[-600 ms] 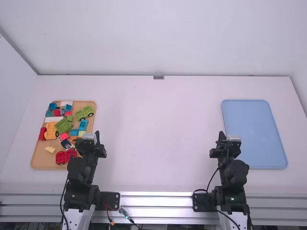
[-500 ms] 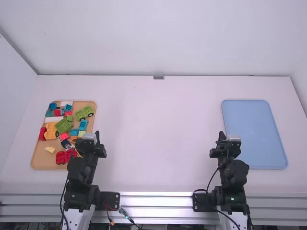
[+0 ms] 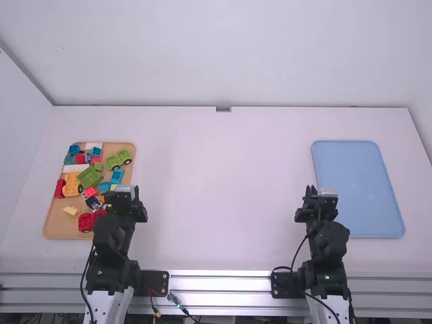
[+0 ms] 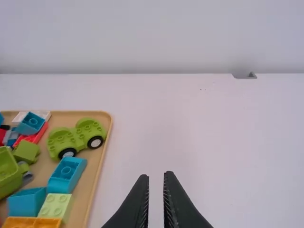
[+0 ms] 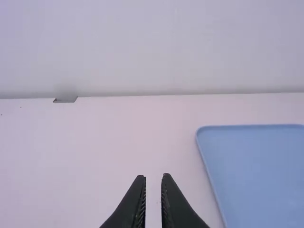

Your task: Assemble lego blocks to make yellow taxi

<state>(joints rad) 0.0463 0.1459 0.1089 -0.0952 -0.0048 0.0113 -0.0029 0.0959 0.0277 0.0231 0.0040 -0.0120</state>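
1. You likely start with the yellow-orange piece [image 3: 72,185] in the tan tray [image 3: 55,225]; widen the left gripper [image 4: 156,175], whose empty fingers stand slightly apart.
2. Descend vertically: the green block [image 3: 88,177] and red piece [image 3: 60,189] crowd your grasp.
3. Your right gripper [image 5: 154,176], empty, fingers slightly parted, is near the blue tray [image 3: 358,182].

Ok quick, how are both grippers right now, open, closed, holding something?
Left black two-finger gripper: open slightly, a narrow gap between its jaws, holding nothing.
Right black two-finger gripper: also slightly open, jaws a little apart, nothing between them.
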